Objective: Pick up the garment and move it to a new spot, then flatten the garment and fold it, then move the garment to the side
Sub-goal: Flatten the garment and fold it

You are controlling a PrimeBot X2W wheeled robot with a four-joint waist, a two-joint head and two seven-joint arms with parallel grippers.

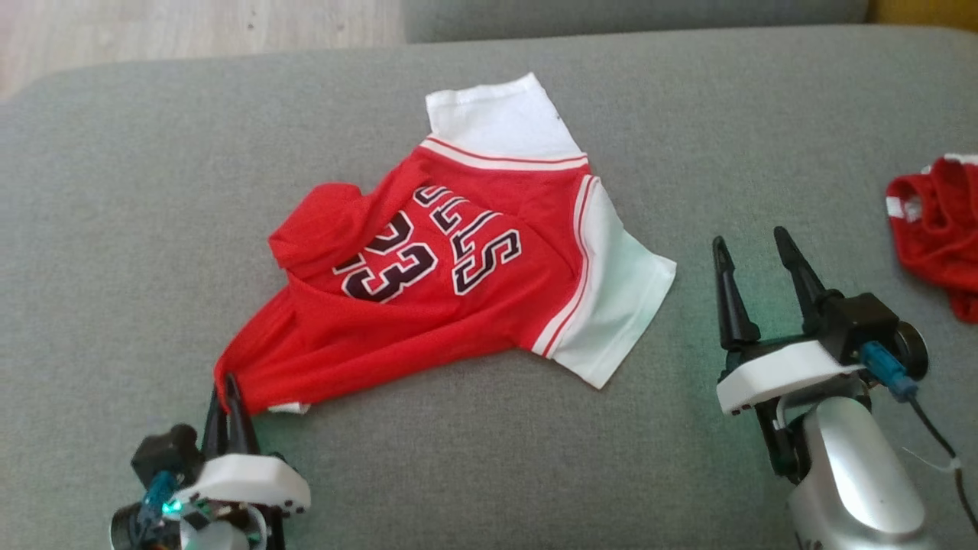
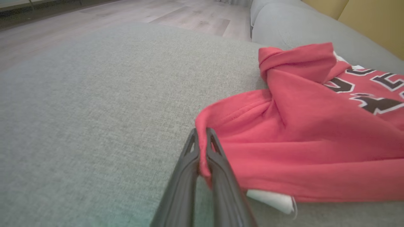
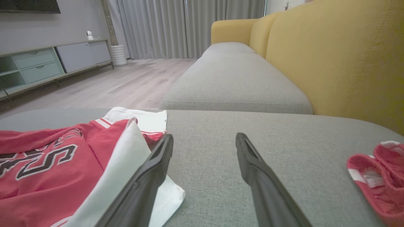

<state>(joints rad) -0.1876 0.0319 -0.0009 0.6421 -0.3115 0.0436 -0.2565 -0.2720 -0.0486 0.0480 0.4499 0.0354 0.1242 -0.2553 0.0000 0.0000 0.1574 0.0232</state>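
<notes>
While the left gripper (image 1: 228, 382) pinches the near hem corner of the garment (image 1: 458, 305) in closed fingers, the cloth runs away rightward across the sofa (image 1: 114, 229). The right gripper (image 1: 749, 237), fingers wide and empty, stands nearest its white sleeve (image 1: 619, 305).

garment (image 1: 458, 305) on sofa (image 1: 153, 191), perhaps shorts (image 1: 936, 229) at right

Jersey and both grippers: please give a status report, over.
Left gripper shut on jersey hem corner. Right gripper open, holding nothing, beside white sleeve. Jersey rumpled on grey cushion, not lifted. Second red garment far right, apart from jersey.
</notes>
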